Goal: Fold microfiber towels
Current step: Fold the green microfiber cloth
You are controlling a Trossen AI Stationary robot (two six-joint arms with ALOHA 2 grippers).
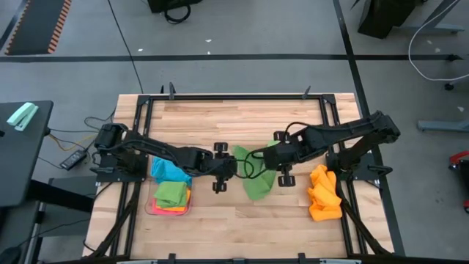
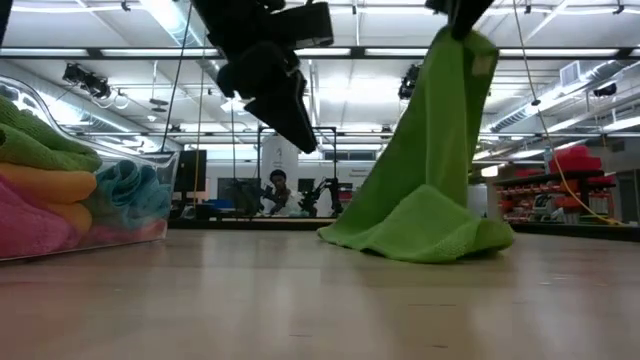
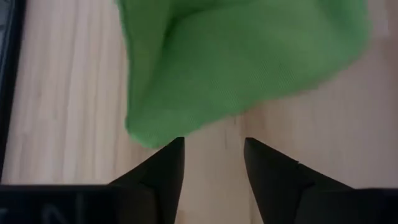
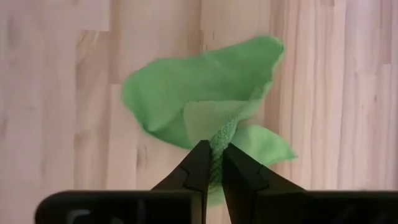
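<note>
A green microfiber towel hangs from my right gripper, which is shut on its upper end high over the middle of the table. My left gripper stands open just to the towel's left, above the wood, its fingers pointing down at a slant toward the towel's near edge without touching it. In the high view the left gripper and right gripper face each other across the towel. My right gripper pinches a bunched bit of the green towel's upper end between its two fingers, coming from above and pointing steeply down. The towel hangs below the fingers, and its lower end lies crumpled on the table.
A clear plastic tray at the left holds green, orange and pink towels, with a blue one at its far side. A heap of orange towels lies at the right. Black frame rails border the wooden top.
</note>
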